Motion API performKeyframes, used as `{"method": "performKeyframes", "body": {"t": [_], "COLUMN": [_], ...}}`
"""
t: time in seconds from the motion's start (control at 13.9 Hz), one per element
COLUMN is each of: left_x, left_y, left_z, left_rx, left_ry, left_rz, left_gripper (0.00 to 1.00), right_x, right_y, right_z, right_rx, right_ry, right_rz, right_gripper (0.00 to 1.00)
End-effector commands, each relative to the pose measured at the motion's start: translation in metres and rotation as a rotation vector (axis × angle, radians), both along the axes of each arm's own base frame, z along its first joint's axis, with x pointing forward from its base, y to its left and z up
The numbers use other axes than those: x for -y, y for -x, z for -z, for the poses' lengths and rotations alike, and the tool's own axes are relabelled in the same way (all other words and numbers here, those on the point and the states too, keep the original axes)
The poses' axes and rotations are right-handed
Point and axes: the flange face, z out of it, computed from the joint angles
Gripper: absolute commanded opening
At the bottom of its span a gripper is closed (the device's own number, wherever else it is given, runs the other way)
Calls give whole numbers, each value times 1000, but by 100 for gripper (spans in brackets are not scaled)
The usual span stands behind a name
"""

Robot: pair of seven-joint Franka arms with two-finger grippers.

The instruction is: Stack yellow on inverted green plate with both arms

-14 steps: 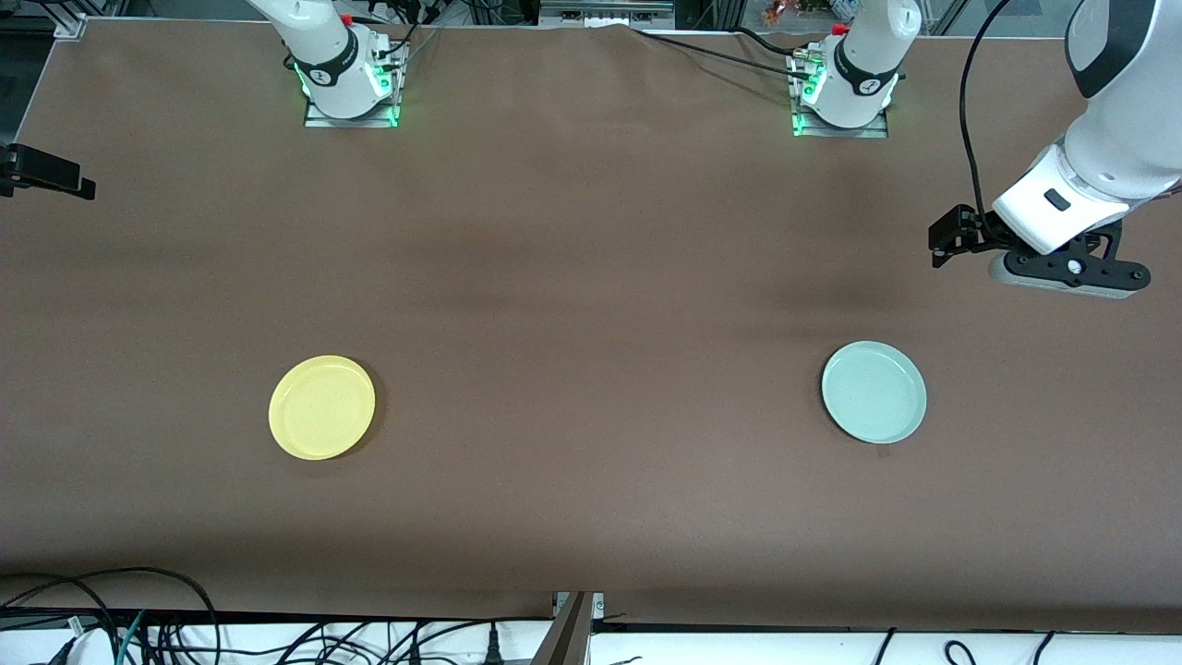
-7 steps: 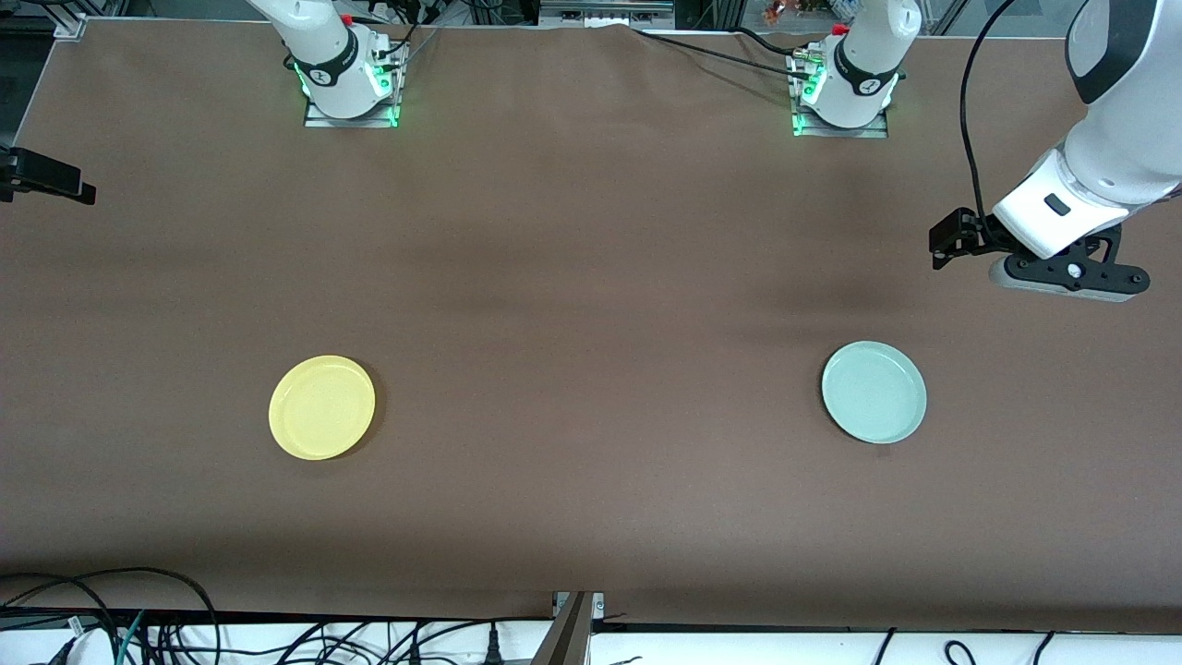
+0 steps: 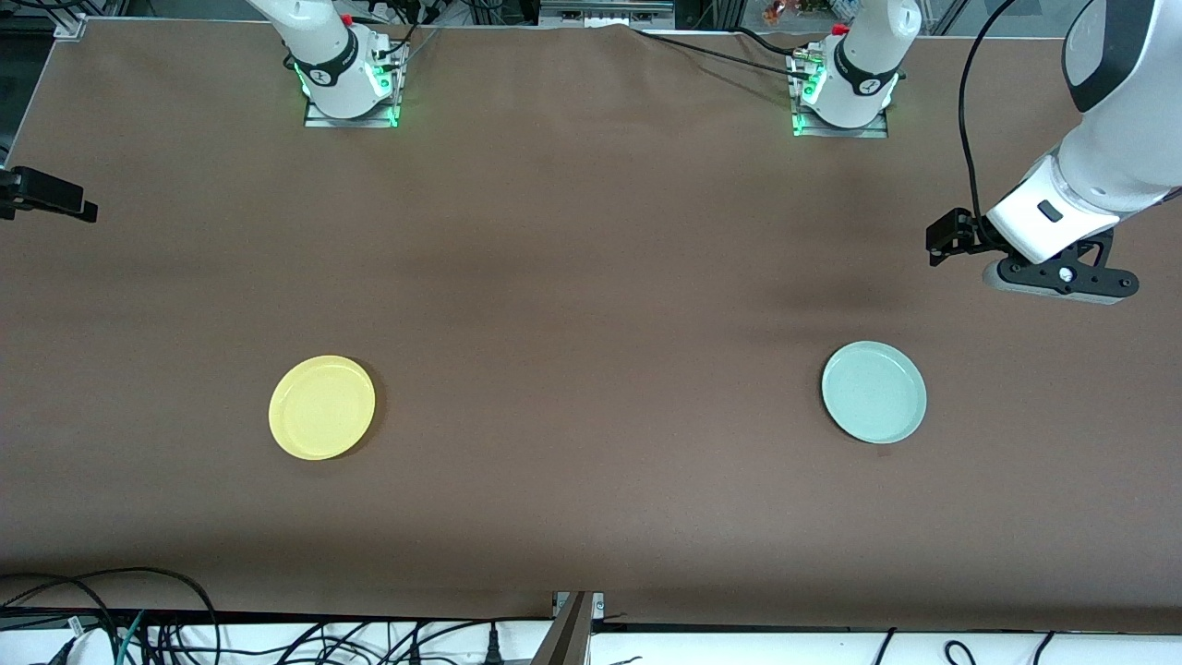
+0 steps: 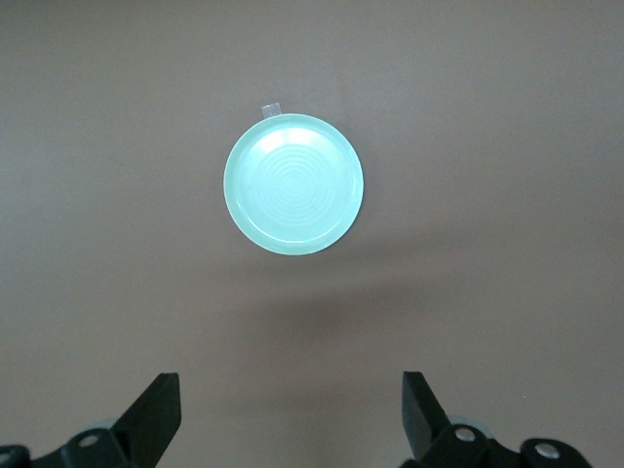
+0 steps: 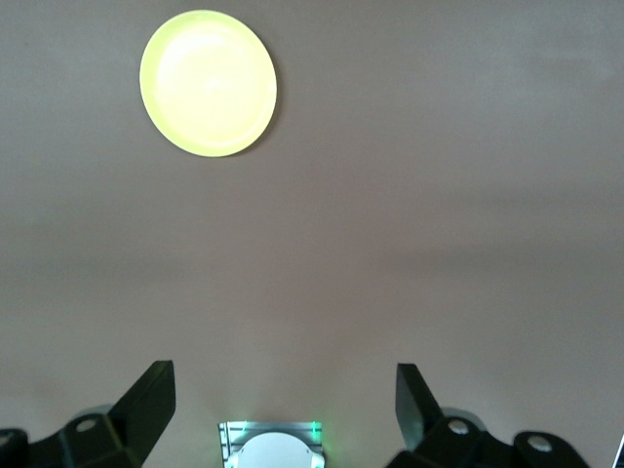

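Observation:
The yellow plate (image 3: 321,407) lies flat on the brown table toward the right arm's end; it also shows in the right wrist view (image 5: 208,83). The pale green plate (image 3: 874,392) lies flat toward the left arm's end, with a face of concentric rings showing in the left wrist view (image 4: 292,183). My left gripper (image 3: 1060,275) hangs in the air over bare table beside the green plate, open and empty (image 4: 292,390). My right gripper (image 5: 283,380) is open and empty, high over the table; only a black part of it (image 3: 48,195) shows at the front view's edge.
The two arm bases (image 3: 351,88) (image 3: 842,97) stand along the table's edge farthest from the front camera. A small pale tab (image 4: 271,108) sticks out at the green plate's rim. Cables (image 3: 138,619) hang below the table's near edge.
The left gripper has drifted a little toward the right arm's end, above the table. The black part of the right gripper has shifted slightly lower in the front view. Both plates are unmoved.

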Motion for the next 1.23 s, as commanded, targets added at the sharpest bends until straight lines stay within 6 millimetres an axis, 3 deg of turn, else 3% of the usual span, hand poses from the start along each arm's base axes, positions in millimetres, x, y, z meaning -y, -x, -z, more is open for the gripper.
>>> {"method": "performKeyframes", "body": {"t": [0.0,0.29,0.43,0.72,0.79,0.94,1.15], "left_x": [-2,-14,-16,-24,-33,-38,-77], "left_y": [-6,-9,-14,-53,-65,-83,-102], "left_z": [3,15,34,108,141,183,237], "left_rx": [-25,-60,-94,-85,-91,-54,-3], "left_ry": [20,15,7,11,10,16,-8], "left_rz": [1,-20,-10,9,18,43,262], "left_gripper": [100,100,100,100,100,100,100], "right_x": [-3,-3,-3,-3,-3,-3,-4], "right_y": [-6,-9,-9,-9,-9,-9,-10], "right_z": [-2,0,0,-1,-1,0,0], "right_rx": [16,24,25,27,27,25,27], "right_ry": [-13,-11,-11,-13,-11,-13,-11], "right_rz": [16,16,16,14,16,16,14], "right_gripper": [100,100,100,100,100,100,100]}}
